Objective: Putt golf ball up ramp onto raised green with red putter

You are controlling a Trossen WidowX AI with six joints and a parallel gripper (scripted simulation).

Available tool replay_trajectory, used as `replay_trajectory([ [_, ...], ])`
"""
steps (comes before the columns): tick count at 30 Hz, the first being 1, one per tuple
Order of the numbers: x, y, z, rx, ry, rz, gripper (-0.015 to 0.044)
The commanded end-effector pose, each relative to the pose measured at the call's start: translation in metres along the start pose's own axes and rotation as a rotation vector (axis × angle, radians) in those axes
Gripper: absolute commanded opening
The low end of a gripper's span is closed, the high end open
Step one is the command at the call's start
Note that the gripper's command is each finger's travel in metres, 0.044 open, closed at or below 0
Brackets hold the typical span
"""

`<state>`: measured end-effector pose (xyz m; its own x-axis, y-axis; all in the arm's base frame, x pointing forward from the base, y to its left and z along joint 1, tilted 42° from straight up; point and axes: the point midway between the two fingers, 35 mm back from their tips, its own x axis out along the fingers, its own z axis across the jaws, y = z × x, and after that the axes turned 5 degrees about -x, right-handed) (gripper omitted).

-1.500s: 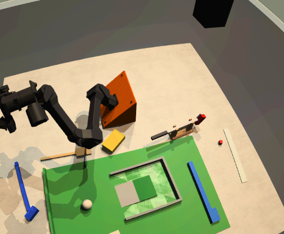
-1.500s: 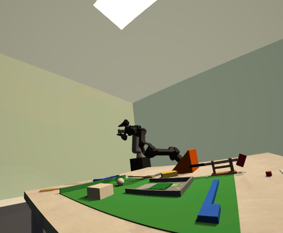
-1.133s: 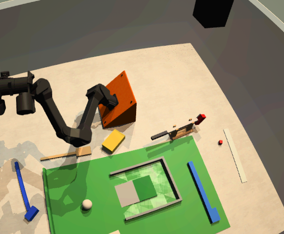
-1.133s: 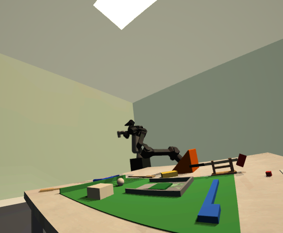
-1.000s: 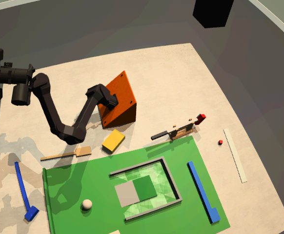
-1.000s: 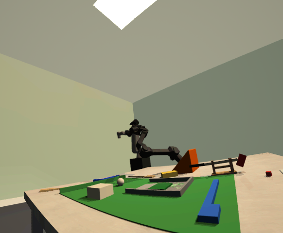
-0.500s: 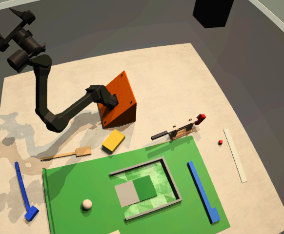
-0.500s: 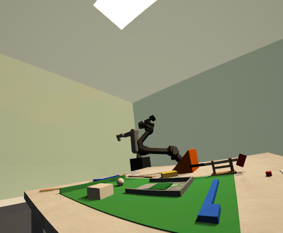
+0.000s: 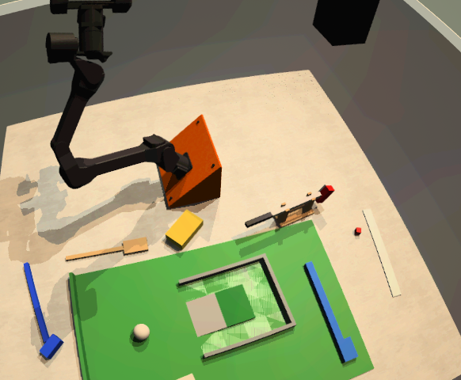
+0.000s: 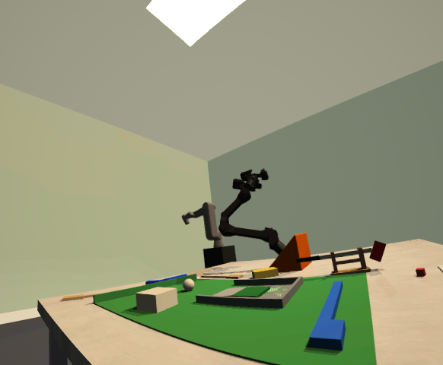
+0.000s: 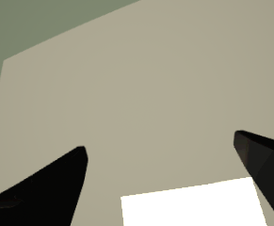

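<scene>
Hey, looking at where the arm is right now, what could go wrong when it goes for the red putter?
1. The gripper is open, raised high and aimed at the ceiling, far from the red putter; the long swing down passes the orange wedge and could hit it.
2. The putter rests on a small wooden rack; a clumsy grasp might knock it off.
3. Two blue putters lie nearby and could be mistaken for it.
</scene>
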<state>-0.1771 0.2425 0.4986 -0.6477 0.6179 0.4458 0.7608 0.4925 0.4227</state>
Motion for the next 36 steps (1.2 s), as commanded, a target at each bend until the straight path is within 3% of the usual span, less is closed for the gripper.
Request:
replay_trajectory([
  [1, 0.005, 0.025, 0.066, 0.059, -0.216, 0.085, 0.044],
  [10, -0.027, 0.079, 0.204, 0.243, -0.639, 0.307, 0.044],
  [21, -0.133, 0.136, 0.329, 0.499, -1.045, 0.661, 0.044],
  [26, -0.193, 0.15, 0.368, 0.612, -1.203, 0.838, 0.044],
  [36, -0.355, 0.15, 0.424, 0.873, -1.577, 1.292, 0.044],
])
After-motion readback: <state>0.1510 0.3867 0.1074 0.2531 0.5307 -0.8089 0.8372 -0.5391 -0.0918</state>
